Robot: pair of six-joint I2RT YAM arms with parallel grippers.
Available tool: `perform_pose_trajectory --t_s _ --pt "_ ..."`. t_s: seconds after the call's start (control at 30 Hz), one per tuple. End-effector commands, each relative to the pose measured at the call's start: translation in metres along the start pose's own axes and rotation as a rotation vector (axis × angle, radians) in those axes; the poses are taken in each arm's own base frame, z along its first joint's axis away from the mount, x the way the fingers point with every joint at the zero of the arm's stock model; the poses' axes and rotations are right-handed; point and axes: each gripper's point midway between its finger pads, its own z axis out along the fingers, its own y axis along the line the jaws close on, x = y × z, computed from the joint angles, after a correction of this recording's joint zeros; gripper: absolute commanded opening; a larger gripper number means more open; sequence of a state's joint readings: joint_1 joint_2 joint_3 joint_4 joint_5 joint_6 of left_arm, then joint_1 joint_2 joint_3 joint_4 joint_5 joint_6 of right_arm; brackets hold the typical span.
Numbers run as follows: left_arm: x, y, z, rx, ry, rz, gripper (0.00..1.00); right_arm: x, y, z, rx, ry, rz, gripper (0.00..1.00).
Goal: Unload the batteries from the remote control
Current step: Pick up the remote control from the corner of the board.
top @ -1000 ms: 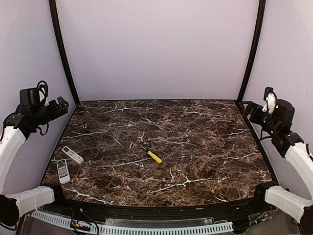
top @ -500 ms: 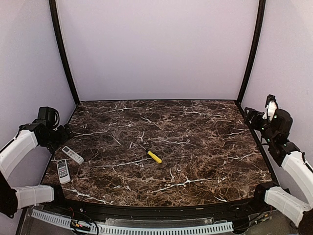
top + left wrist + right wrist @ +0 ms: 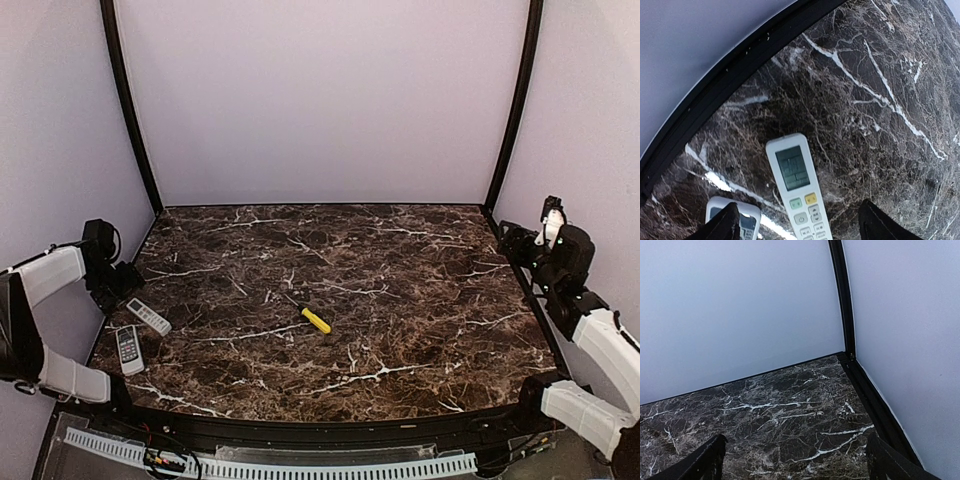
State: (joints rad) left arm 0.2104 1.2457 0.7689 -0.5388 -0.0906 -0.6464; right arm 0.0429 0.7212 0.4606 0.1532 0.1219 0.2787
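Two white remote controls lie at the table's left edge. One has a screen and faces up [image 3: 148, 316]; it also shows in the left wrist view [image 3: 799, 192]. The other [image 3: 129, 349] lies nearer, and my left finger partly hides it in the left wrist view [image 3: 740, 216]. My left gripper [image 3: 124, 279] is open and hovers just above and behind the screen remote, whose body runs between the fingertips [image 3: 724, 226]. My right gripper [image 3: 509, 241] is open and empty, raised at the far right edge; it also shows in its own wrist view [image 3: 797, 465]. No batteries are in view.
A yellow-handled screwdriver [image 3: 312, 317] lies near the middle of the dark marble table [image 3: 400, 300]. A black raised rim [image 3: 715, 95] and pale walls close in the left, back and right sides [image 3: 860, 375].
My left arm has swung down and toward the table, bringing the gripper low over the screen remote. My right arm has sunk slightly. The remotes and screwdriver have not moved.
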Motion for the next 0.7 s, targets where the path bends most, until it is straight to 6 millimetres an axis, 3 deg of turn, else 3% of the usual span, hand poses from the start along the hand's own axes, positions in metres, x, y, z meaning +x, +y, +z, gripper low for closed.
perform_pose_trajectory --t_s 0.0,0.23,0.4,0.67 --pt "-0.015 -0.002 0.01 0.003 0.043 0.044 0.79 -0.002 -0.01 -0.009 0.031 -0.068 0.052 0.95" --pt "-0.024 -0.006 0.029 -0.02 0.099 0.09 0.75 -0.009 -0.017 -0.03 0.044 -0.165 0.065 0.95" --pt "-0.016 -0.005 0.04 -0.024 0.135 0.098 0.81 -0.002 -0.017 -0.02 0.051 -0.121 0.06 0.95" --pt "-0.01 -0.003 0.049 -0.035 0.168 0.091 0.8 0.004 -0.012 -0.007 0.036 -0.07 0.055 0.95"
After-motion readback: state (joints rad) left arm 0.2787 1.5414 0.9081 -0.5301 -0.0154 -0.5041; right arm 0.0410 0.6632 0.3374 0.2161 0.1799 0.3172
